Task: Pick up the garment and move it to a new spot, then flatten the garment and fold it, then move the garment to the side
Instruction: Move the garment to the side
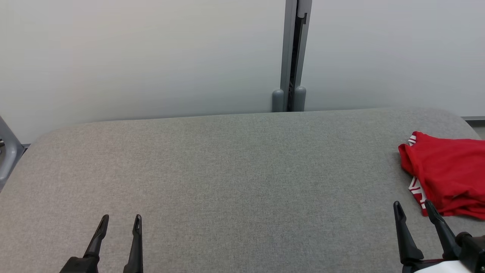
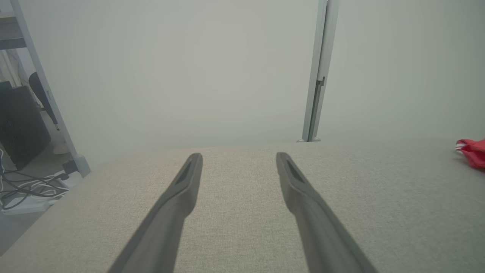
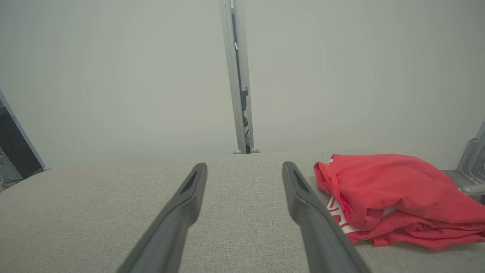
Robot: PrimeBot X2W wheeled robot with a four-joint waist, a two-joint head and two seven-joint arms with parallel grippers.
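Garment of crumpled red cloth [image 1: 447, 174] lies at frame's right edge on grey padded table [image 1: 227, 170]. My left gripper [image 1: 121, 218] and right gripper [image 1: 413, 204] gape wide, empty. Pickup pending: I'd reach rightward, then close.

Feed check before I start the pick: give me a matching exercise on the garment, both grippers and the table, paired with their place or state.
Column one:
1. garment
2. left gripper
3. right gripper
4. table

Column two:
A. fingers open, close beside the red cloth
B. grey, fabric-covered
C. bunched up, far right of the head view
D. fingers open over bare surface, lower left

Pairs: 1-C, 2-D, 3-A, 4-B
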